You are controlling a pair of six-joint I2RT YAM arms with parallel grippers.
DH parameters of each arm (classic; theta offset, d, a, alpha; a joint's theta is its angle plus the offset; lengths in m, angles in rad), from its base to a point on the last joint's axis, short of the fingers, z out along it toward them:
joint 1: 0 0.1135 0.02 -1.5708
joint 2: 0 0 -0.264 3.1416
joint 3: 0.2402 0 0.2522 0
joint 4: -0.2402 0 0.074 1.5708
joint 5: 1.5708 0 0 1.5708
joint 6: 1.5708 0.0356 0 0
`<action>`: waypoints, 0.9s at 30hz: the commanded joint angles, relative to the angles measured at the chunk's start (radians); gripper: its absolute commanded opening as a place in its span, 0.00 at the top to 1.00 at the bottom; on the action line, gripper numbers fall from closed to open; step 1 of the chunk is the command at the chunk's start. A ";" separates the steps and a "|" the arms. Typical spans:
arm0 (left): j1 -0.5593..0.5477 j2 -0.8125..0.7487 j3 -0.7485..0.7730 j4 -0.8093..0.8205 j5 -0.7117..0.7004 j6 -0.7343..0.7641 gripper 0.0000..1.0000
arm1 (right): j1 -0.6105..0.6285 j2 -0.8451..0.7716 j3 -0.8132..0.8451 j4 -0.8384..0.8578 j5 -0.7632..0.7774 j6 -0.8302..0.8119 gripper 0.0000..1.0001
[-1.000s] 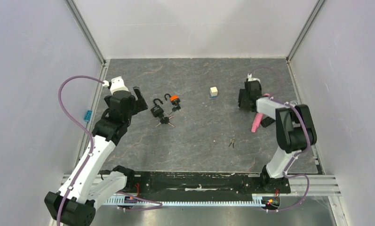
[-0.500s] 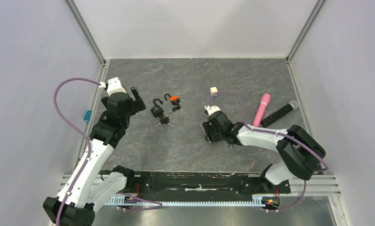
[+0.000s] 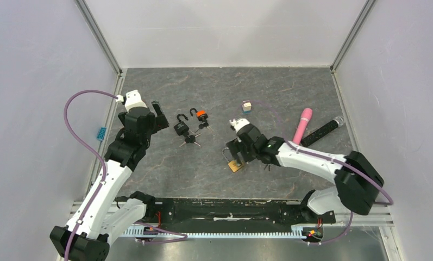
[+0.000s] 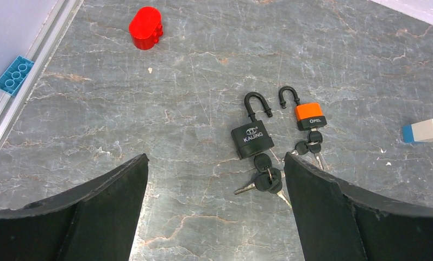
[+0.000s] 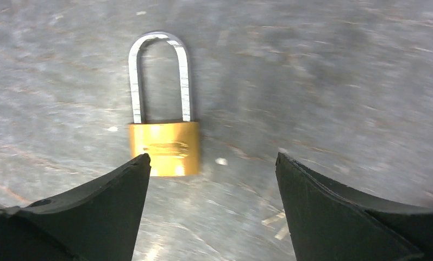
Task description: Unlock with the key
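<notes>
Fingers [image 5: 89, 217] of right gripper [image 3: 233, 154] spread, gripping nothing; left gripper [image 4: 215, 159] likewise spread. Brass padlock [image 5: 165, 147] flat on table [image 3: 214, 179], shackle shut, just ahead of right fingertips. Black padlock [image 4: 251, 140], orange padlock [image 4: 309, 115] near left gripper, shackles open, keys [image 4: 265, 179] inserted.

Blur leaves the marking on the brass padlock [image 5: 164, 155] unreadable (just a darker streak), the white-and-blue block [image 4: 427, 131] runs off the left wrist view's right edge, and the loose keys [image 3: 267, 165] are mere specks from above.

Right fingers [image 5: 67, 217] opened, leaving brass padlock [image 5: 165, 148] free.
</notes>
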 commanded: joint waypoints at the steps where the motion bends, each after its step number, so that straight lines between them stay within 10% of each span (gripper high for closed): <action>1: -0.005 -0.001 -0.002 0.040 -0.024 0.028 0.02 | -0.131 -0.110 -0.001 -0.132 0.024 -0.124 0.15; 12: -0.009 0.008 -0.005 0.040 -0.028 0.033 0.02 | -0.336 -0.035 -0.090 -0.060 -0.051 -0.185 0.75; 27: -0.014 0.020 -0.006 0.043 -0.029 0.037 0.03 | -0.354 -0.162 -0.272 -0.187 -0.141 -0.084 0.82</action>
